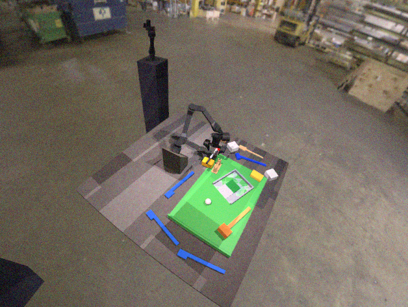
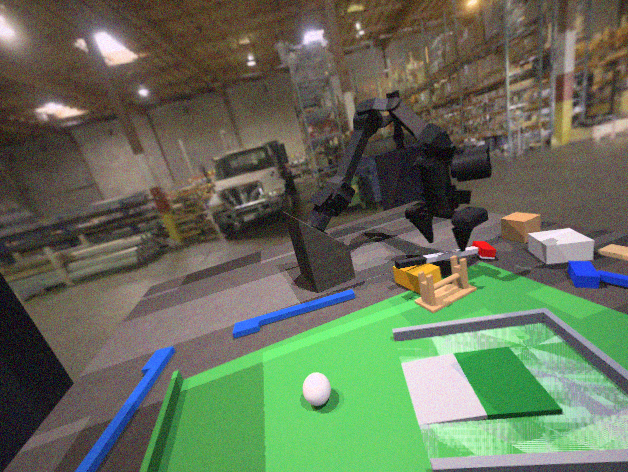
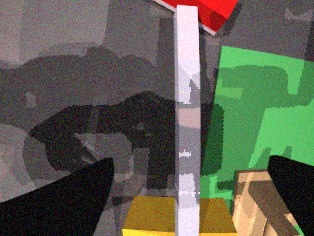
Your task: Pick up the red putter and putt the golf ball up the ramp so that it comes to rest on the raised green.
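The red putter (image 1: 217, 149) (image 2: 483, 249) (image 3: 187, 125) has a red head, a pale shaft and a black grip end; it rests partly across an orange-yellow block (image 1: 208, 163) (image 2: 416, 278) (image 3: 155, 215). My gripper (image 2: 447, 244) (image 3: 192, 165) is open and points down just above the shaft, with one fingertip to each side of it in the wrist view. Nothing is held. The white golf ball (image 1: 208, 201) (image 2: 316, 389) sits on the green mat (image 1: 194, 211) (image 2: 223, 421). The pale ramp (image 1: 222, 191) (image 2: 441, 388) leads up to the dark green raised square (image 1: 232, 186) (image 2: 507, 380), inside a grey border.
A small wooden rack (image 1: 216, 166) (image 2: 446, 293) (image 3: 250, 182) stands right beside the orange-yellow block. A white block (image 1: 232, 146) (image 2: 560, 246) and a blue putter (image 1: 250, 160) lie beyond the red head. An orange mallet (image 1: 225, 230) lies on the mat. A dark panel (image 1: 175, 161) (image 2: 322, 258) stands near the arm's base.
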